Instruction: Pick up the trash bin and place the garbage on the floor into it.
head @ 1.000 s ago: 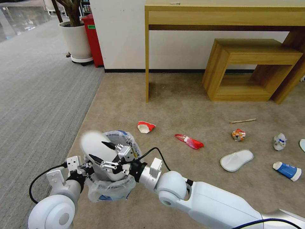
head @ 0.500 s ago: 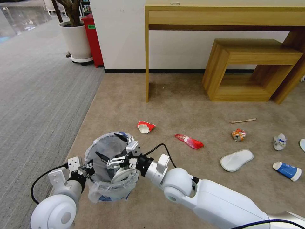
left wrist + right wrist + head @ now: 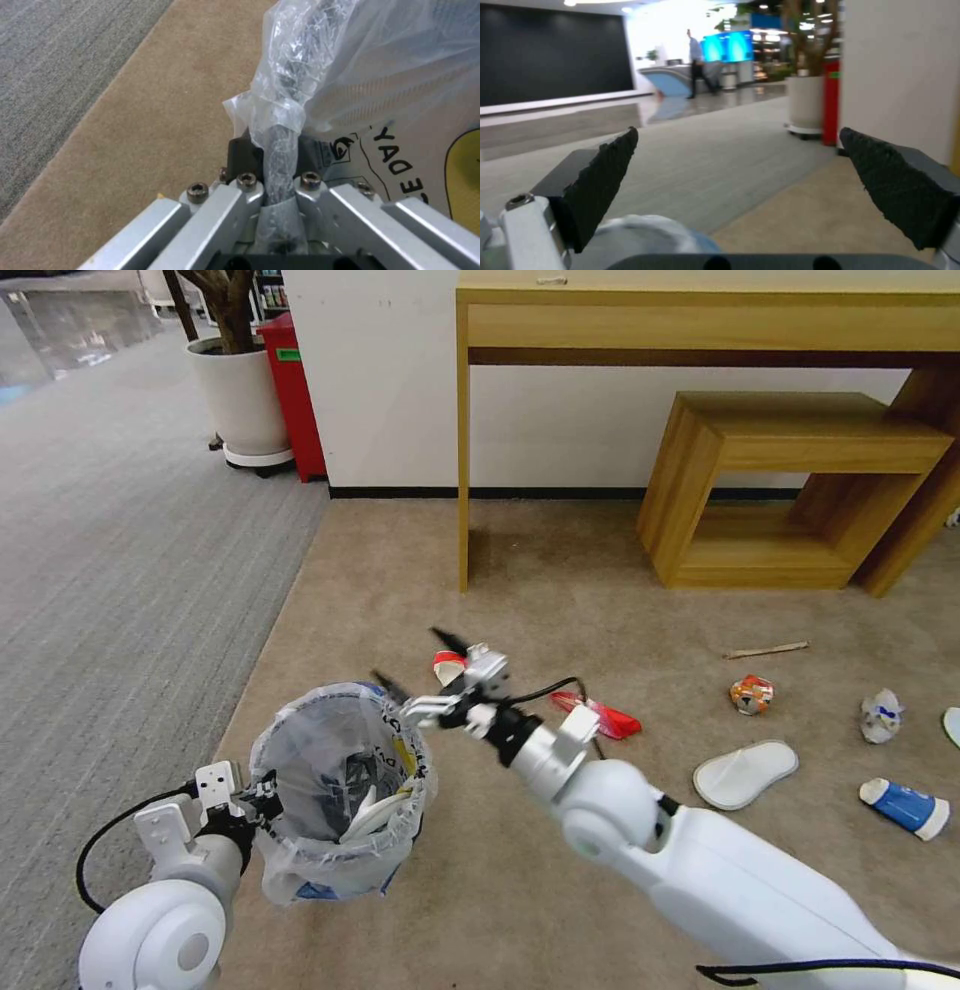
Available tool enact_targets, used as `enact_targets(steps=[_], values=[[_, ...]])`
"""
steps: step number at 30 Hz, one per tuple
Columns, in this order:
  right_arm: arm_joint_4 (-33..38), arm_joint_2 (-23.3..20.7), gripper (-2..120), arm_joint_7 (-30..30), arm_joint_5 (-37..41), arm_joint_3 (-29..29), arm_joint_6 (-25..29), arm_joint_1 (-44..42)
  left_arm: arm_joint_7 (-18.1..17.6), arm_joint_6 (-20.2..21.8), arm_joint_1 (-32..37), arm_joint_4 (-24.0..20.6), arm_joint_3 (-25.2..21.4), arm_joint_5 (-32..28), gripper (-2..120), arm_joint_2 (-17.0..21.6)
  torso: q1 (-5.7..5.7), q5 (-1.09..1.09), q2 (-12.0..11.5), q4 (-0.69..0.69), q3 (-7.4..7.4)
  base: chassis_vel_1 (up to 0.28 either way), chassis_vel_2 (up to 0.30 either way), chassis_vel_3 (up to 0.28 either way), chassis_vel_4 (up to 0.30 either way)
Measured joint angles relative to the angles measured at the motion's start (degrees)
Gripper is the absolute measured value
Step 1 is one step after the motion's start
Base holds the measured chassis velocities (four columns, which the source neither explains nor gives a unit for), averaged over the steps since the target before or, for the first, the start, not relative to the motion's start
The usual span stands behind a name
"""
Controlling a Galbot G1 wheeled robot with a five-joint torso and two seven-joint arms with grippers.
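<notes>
Small round trash bin, clear crinkled liner (image 3: pixel 335 790) | left gripper (image 3: pixel 277 180) clamps its rim | right gripper (image 3: pixel 425 665) empty, spread, just beyond bin | advice: hold bin level, mouth up

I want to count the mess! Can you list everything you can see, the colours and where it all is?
Plastic-lined round trash bin: 1, clear bag with blue print, held at its rim, white items inside.
Red and white crumpled paper cup: 1, carpet, behind the right fingers.
Red flat wrapper: 1, carpet, centre.
Orange crushed can: 1, carpet.
Thin wooden stick: 1, before the bench.
White slipper: 1, carpet, right.
White crumpled paper: 1, far right.
Blue and white bottle: 1, far right.
Wooden desk and bench: 1 each, by the wall.
Left gripper: shut on the bin's rim.
Right gripper: open, empty, past the bin.
</notes>
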Motion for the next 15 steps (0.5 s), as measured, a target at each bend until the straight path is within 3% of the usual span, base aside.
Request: enact_targets(steps=[10,15], values=[[1.6,-5.54,100,1.83,-0.08,14.82,-1.25,-10.59,-0.13,-0.41,-1.01,2.39,-2.03,-0.45,0,1.72,0.0,0.0,0.0,-0.01,0.0,0.0,0.0,0.0,0.0],[0.82,-6.3,100,2.08,-0.32,17.76,-1.16,-12.45,-0.17,-0.67,-0.38,3.28,-4.28,-0.62,0,2.57,0.0,0.0,0.0,0.0,0.0,0.0,0.0,0.0,0.0]])
